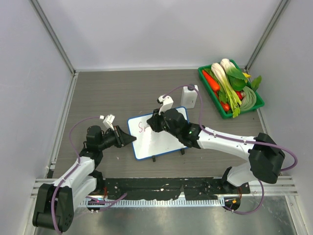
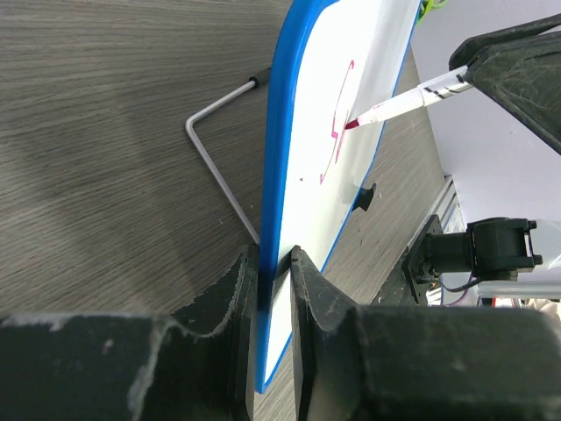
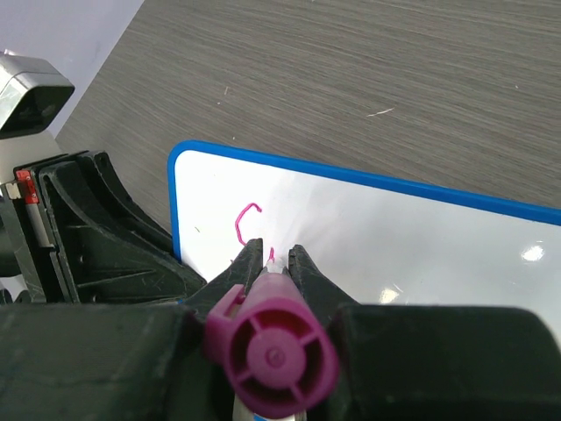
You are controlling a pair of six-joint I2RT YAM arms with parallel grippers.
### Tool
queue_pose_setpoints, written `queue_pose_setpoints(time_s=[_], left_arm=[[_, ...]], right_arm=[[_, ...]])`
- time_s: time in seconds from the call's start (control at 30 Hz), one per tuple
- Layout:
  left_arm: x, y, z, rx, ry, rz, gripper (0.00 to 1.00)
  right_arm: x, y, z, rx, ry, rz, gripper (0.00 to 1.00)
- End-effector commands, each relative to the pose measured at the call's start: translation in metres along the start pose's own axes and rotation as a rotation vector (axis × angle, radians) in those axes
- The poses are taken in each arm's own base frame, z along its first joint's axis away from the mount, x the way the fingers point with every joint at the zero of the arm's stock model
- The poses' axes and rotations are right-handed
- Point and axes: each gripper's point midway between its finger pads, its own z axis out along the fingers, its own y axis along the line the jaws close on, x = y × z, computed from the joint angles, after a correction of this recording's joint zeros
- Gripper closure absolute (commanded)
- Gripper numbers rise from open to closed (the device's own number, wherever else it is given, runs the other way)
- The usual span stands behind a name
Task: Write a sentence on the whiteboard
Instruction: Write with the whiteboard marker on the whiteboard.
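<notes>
The whiteboard (image 1: 161, 139), white with a thin blue rim, stands tilted at the table's middle. It also shows in the left wrist view (image 2: 359, 79) and the right wrist view (image 3: 421, 254). My left gripper (image 1: 131, 141) is shut on its left edge, with the blue rim between the jaws (image 2: 273, 263). My right gripper (image 1: 155, 123) is shut on a magenta marker (image 3: 273, 355) whose tip touches the board (image 2: 358, 124). Of the sentence, only a magenta "S" (image 3: 245, 219) and a small stroke after it show near the board's upper left.
A white bottle (image 1: 190, 96) stands just behind the board. A green tray (image 1: 258, 103) of vegetables sits at the back right. The board's wire stand leg (image 2: 215, 149) rests on the table behind it. Two small black feet (image 1: 168, 156) stand at its front edge.
</notes>
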Motion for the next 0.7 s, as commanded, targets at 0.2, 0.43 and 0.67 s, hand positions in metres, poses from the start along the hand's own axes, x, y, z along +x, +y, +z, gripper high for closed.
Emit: queue_pose_setpoints(time_s=[0.2, 0.43, 0.67], left_arm=[[-0.007, -0.003, -0.001, 0.007, -0.033, 0.046, 1.00], [-0.007, -0.003, -0.001, 0.008, -0.034, 0.045, 1.00], [-0.007, -0.003, -0.001, 0.007, -0.035, 0.045, 1.00]], right_arm=[[-0.039, -0.005, -0.009, 0.055, -0.116, 0.019, 0.98], [-0.022, -0.005, -0.010, 0.033, -0.065, 0.005, 0.98], [-0.002, -0.010, -0.014, 0.026, -0.018, -0.001, 0.99]])
